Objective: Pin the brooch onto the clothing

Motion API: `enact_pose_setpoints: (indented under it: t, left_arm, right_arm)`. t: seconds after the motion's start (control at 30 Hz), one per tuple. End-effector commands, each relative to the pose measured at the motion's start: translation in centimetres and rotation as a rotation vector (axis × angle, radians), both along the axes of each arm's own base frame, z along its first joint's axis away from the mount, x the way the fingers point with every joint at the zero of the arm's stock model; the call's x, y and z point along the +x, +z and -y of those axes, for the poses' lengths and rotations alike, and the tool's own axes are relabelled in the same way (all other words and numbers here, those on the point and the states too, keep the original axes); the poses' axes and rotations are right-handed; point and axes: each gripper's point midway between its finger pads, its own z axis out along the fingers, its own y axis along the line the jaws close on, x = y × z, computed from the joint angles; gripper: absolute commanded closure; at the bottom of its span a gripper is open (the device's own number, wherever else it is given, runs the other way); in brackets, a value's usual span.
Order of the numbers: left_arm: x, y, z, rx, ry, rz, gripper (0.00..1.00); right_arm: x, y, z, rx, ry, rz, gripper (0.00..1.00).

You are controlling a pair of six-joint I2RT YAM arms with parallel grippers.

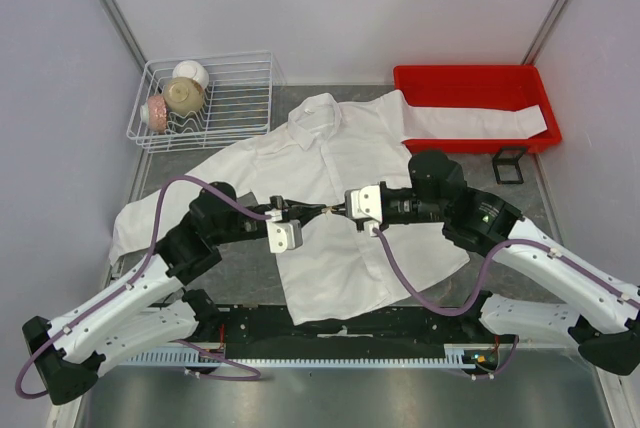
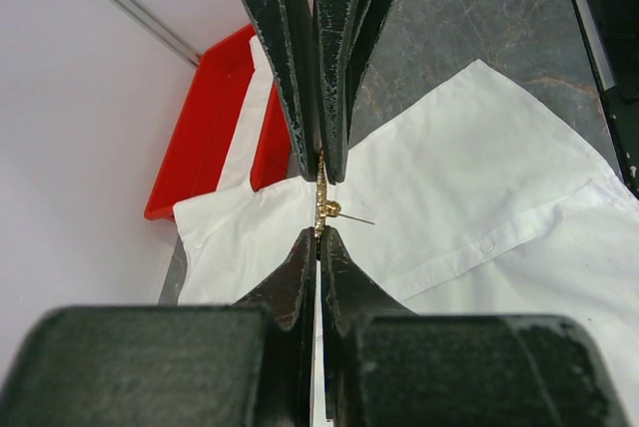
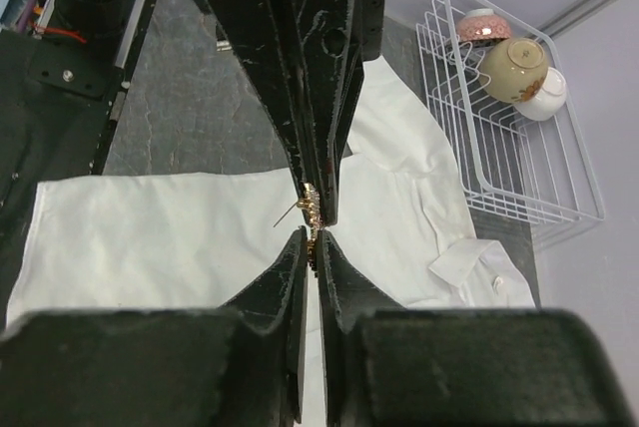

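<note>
The tiny gold brooch (image 1: 329,210) is held above the white shirt (image 1: 330,163), which lies spread flat on the table with its collar at the far end. My left gripper (image 1: 318,212) and right gripper (image 1: 341,210) meet tip to tip, both shut on the brooch. In the left wrist view, the brooch (image 2: 322,203) sits edge-on between my left gripper (image 2: 319,237) below and the right gripper (image 2: 325,173) above, its thin pin sticking out to the right. In the right wrist view, the brooch (image 3: 313,208) is pinched by my right gripper (image 3: 314,237), over the shirt (image 3: 160,237).
A red bin (image 1: 470,83) at the back right holds the shirt's left sleeve. A white wire rack (image 1: 240,98) at the back left holds three bowls (image 1: 183,95). A small black stand (image 1: 510,164) sits beside the bin.
</note>
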Motion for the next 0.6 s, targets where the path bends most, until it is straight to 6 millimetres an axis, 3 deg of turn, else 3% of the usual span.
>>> enact_pose_setpoints:
  t: [0.0, 0.23, 0.3, 0.33, 0.37, 0.43, 0.47, 0.57]
  left_arm:
    - [-0.5, 2.2, 0.2, -0.039, -0.024, 0.028, 0.98]
    - [-0.4, 2.8, 0.1, -0.029, -0.021, 0.01, 0.98]
    - [-0.3, 2.7, -0.2, -0.014, 0.001, -0.007, 0.85]
    - [-0.2, 2.7, -0.4, -0.008, 0.015, -0.018, 0.64]
    - [-0.3, 1.6, -0.8, 0.034, 0.029, -0.065, 0.57]
    - [-0.1, 1.2, -1.4, 0.073, 0.064, -0.13, 0.46]
    - [-0.5, -0.6, -2.1, 0.14, 0.072, -0.213, 0.43]
    - [-0.1, -1.1, -3.5, 0.131, 0.103, -0.419, 0.37]
  right_arm:
    - [0.6, 0.6, -0.2, -0.014, -0.004, 0.08, 0.93]
    - [1.1, 1.0, -0.2, -0.055, -0.012, 0.156, 1.0]
    - [1.8, 1.6, 0.1, -0.045, -0.045, 0.195, 1.0]
    - [2.2, 2.4, 0.4, -0.02, -0.066, 0.257, 1.0]
    - [2.6, 2.8, 0.7, -0.012, -0.083, 0.309, 1.0]
    - [3.5, 4.2, 1.8, -0.002, -0.123, 0.478, 1.0]
    - [3.7, 4.5, 2.2, -0.002, -0.129, 0.533, 1.0]
    - [3.8, 5.8, 3.3, 0.009, -0.138, 0.752, 1.0]
